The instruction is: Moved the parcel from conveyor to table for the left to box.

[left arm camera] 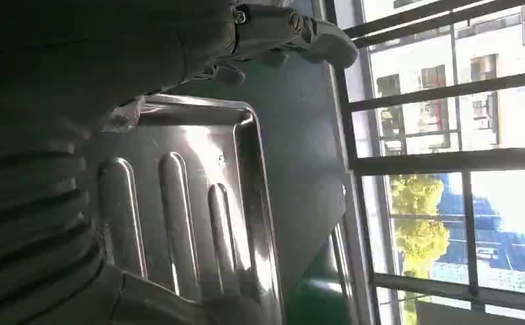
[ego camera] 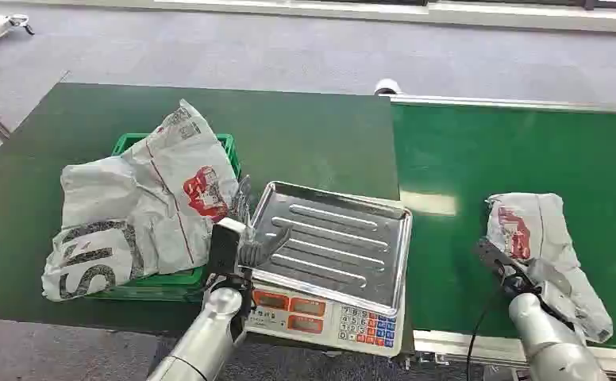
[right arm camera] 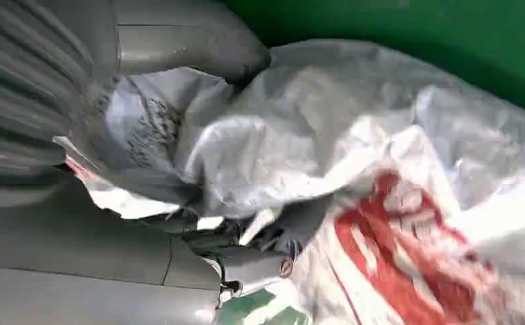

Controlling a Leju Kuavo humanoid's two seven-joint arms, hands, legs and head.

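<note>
The conveyor (ego camera: 519,151) carries the parcel (ego camera: 547,254) (grey, red-printed) near its front edge. The right hand (ego camera: 511,274) grasps it, fingers (right arm camera: 253,261) dug into the wrap. The left hand (ego camera: 245,242) hangs over the scale's steel tray (ego camera: 344,238), fingers released.

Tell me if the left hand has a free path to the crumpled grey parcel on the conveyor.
Probably not: the left hand hovers at the steel scale tray, which lies between it and the crumpled grey parcel, already gripped by the right hand.
</note>
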